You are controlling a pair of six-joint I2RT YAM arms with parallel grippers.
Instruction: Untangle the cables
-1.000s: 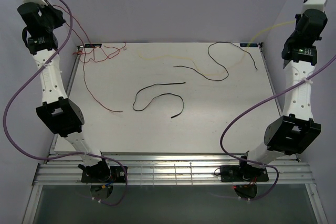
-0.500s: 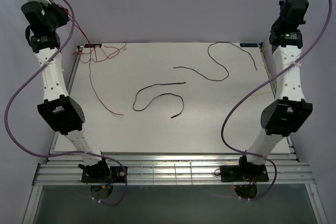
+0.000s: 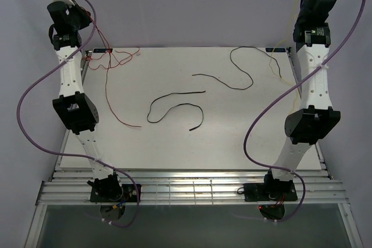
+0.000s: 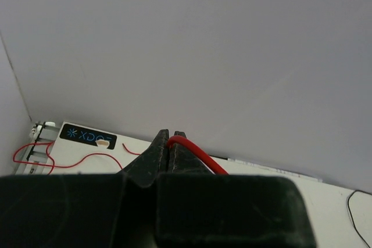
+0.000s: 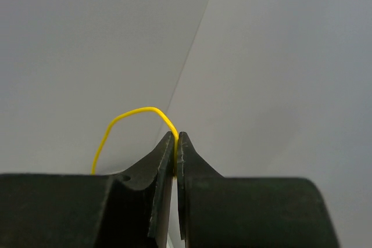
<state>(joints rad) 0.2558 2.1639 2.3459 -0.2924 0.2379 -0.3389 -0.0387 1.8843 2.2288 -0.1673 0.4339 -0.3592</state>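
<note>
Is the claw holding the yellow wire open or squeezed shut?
Shut. In the right wrist view the right gripper has its jaws pressed together, with the yellow wire pinched between the tips.

Left wrist view:
- Black label [image 4: 87, 136] lies flat at the far edge of the table [image 4: 337, 201].
- It carries pale blue print: a small star-shaped sign, then the capitals "XDO".
- A fourth character follows. A pale object half covers it, so it cannot be read for certain.

Top view:
- The same label [image 3: 100, 50] sits at the far left corner.
- A second label [image 3: 276, 49], black with bluish print, sits at the far right corner. Both are too small to read.
- Left arm sticker [image 3: 61, 41] and right arm sticker [image 3: 317, 32] show green marks. Their print is illegible.
</note>
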